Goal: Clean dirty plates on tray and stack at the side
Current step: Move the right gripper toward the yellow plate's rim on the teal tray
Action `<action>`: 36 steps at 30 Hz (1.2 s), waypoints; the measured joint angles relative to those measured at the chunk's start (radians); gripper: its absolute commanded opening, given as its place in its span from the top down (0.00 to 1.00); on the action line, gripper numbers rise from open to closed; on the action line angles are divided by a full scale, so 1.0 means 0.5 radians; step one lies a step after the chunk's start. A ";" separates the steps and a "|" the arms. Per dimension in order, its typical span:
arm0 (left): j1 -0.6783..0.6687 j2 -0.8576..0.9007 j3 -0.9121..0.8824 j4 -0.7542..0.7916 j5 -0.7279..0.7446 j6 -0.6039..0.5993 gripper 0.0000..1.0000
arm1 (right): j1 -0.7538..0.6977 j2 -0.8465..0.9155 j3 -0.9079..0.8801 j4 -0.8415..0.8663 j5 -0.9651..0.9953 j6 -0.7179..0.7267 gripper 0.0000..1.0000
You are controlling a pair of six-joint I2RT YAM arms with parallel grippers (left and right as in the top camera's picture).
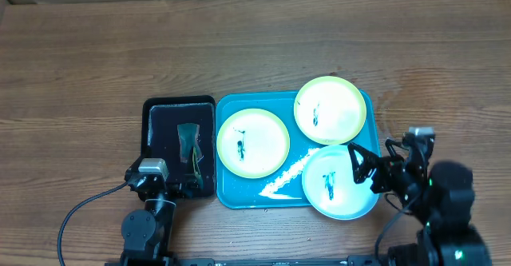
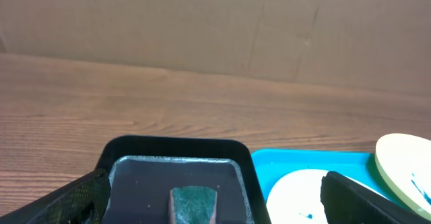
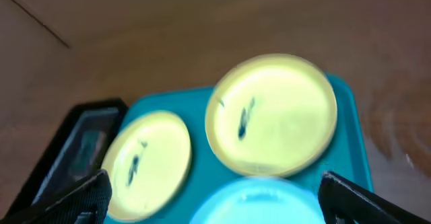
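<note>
Table: wooden table (image 1: 80, 58), with 2 trays side by side near the robot.
Tray: teal tray (image 1: 230, 188), rectangular with a raised rim; it holds all 3 plates. A whitish streak (image 1: 279, 184) lies on its floor between the plates.
Plate 1: yellow-green plate (image 1: 267, 150) in the left half of the tray, flat, with a dark smear at its centre.
Plate 2: second yellow-green plate (image 1: 339, 114) at the far right corner, lying over the tray rim, also with a dark smear. It sits just beside plate 1.
Plate 3: blue plate (image 1: 331, 198) at the near right corner, overhanging the tray rim, with a dark smear at its centre. Its far edge meets or nearly meets plate 2; which one cannot be told.
Black tray: black tray (image 1: 152, 138), smaller, touching the left side of the teal tray. It holds a dark green sponge (image 2: 193, 202).
Left claw: left gripper (image 2: 215, 190) is spread wide and holds nothing. It sits at the near end of the black tray, pointing at the sponge.
Right claw: right gripper (image 1: 361, 170) is spread wide and holds nothing. It is over the right edge of the blue plate; contact cannot be told.
Stack: no plate lies outside the teal tray.
</note>
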 measured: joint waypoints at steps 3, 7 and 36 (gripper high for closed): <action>0.000 0.000 0.000 -0.001 0.000 0.000 0.00 | 0.000 0.301 0.230 -0.276 -0.001 0.000 0.00; 0.000 0.000 0.000 -0.001 0.000 0.000 0.01 | 0.000 0.742 0.575 -0.704 -0.006 0.001 0.00; 0.000 0.001 0.000 -0.001 0.000 0.001 0.00 | 0.000 1.611 1.021 -1.264 -0.246 -0.150 0.00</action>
